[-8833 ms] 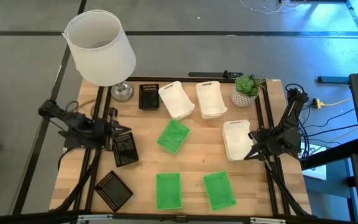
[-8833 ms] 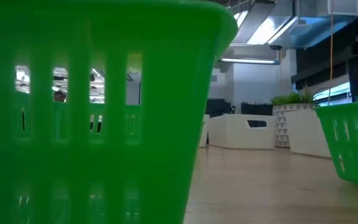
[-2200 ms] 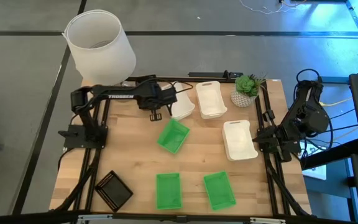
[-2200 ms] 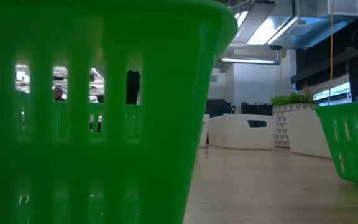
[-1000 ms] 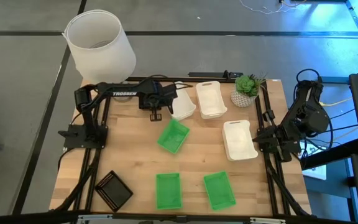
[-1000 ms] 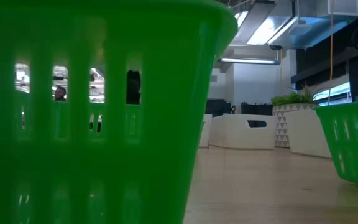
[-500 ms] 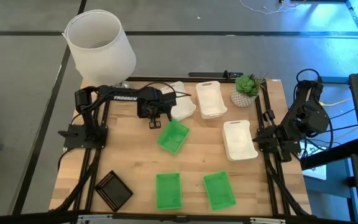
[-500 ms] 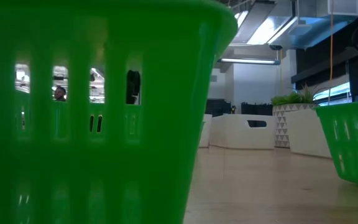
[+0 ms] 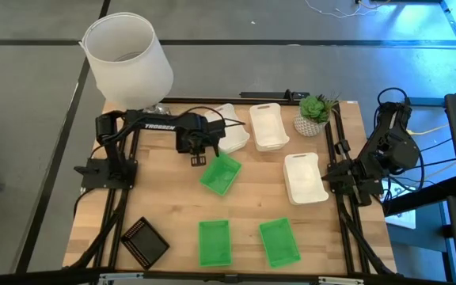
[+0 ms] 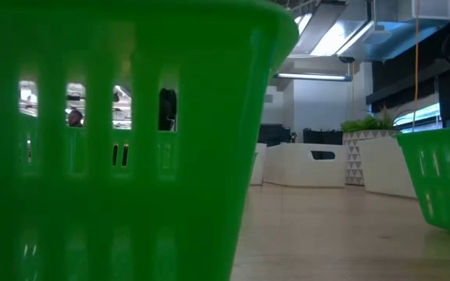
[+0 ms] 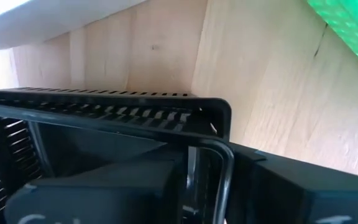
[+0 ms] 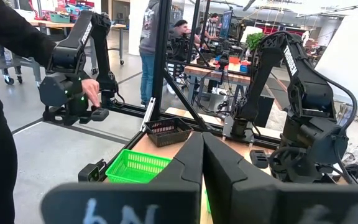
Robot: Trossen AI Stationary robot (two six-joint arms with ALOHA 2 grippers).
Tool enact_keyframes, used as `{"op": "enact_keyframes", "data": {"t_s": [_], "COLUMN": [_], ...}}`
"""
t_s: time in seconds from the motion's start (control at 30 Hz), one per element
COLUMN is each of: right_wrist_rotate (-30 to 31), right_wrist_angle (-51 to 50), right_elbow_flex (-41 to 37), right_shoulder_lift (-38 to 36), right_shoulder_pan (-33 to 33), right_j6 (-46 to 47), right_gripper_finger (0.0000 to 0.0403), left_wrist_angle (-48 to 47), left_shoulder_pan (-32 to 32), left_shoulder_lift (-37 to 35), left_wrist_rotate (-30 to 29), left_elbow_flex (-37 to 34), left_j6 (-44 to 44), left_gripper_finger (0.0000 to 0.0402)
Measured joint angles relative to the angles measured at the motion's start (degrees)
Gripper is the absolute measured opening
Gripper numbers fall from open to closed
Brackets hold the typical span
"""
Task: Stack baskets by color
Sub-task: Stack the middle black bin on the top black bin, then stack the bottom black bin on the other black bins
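Hiding black baskets (image 11: 104,118) under left claw (image 9: 197,159), grip unclear | right claw (image 12: 202,155) shut, empty

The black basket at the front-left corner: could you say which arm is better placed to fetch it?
Probably left: the black basket lies on that arm's side, and the left gripper is nearer than the right gripper, parked at the right edge.

Wood table (image 9: 172,214) w/ green, white, black baskets (image 9: 214,242), plant (image 9: 313,115).
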Motion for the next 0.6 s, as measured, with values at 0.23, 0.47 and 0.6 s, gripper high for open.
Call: {"op": "enact_keyframes", "data": {"t_s": [0.23,0.47,0.6], "right_wrist_rotate": [0.0,0.0,0.0], "right_wrist_angle": [0.0,0.0,0.0], "right_elbow_flex": [0.0,0.0,0.0], "right_shoulder_lift": [0.0,0.0,0.0], "right_shoulder_pan": [0.0,0.0,0.0], "right_j6": [0.0,0.0,0.0], "right_gripper_finger": [0.0007,0.0007,0.0007], "left_wrist_angle": [-5.9,-10.9,-15.3], "left_shoulder_pan": [-0.4,-0.8,-1.6], "left_shoulder_lift": [0.0,-0.8,-0.9], "left_wrist_rotate": [0.3,0.2,2.8], "left_elbow_flex": [4.1,10.8,15.6], "left_j6": [-2.1,-2.3,-2.9], "left_gripper_finger": [0.0069,0.0067,0.0067]}}
